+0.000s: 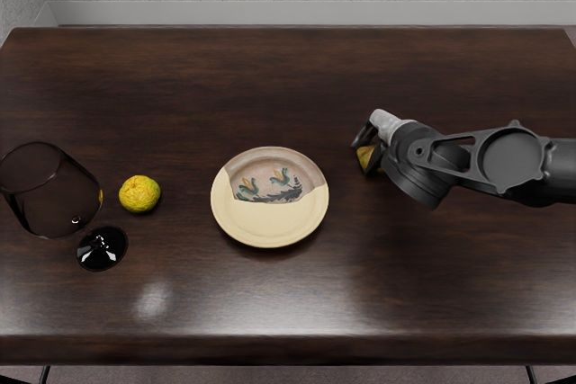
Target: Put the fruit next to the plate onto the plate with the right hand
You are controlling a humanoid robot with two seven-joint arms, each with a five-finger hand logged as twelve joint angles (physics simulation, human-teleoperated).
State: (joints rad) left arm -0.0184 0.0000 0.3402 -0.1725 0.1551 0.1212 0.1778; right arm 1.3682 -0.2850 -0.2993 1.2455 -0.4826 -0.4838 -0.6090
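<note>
A cream plate (270,222) with a painted bird-and-leaf centre lies in the middle of the dark table. To its right, my right hand (367,152) reaches in from the right edge, with its fingers curled around a small yellow fruit (366,159). Only a sliver of that fruit shows between the dark fingers. It sits low, near the table and a short gap from the plate's right rim. A second, yellow-green fruit (139,193) rests on the table left of the plate, untouched.
A dark wine glass (45,191) stands at the far left, its foot (102,248) just below the yellow-green fruit. The table's (288,69) far edge meets a grey wall.
</note>
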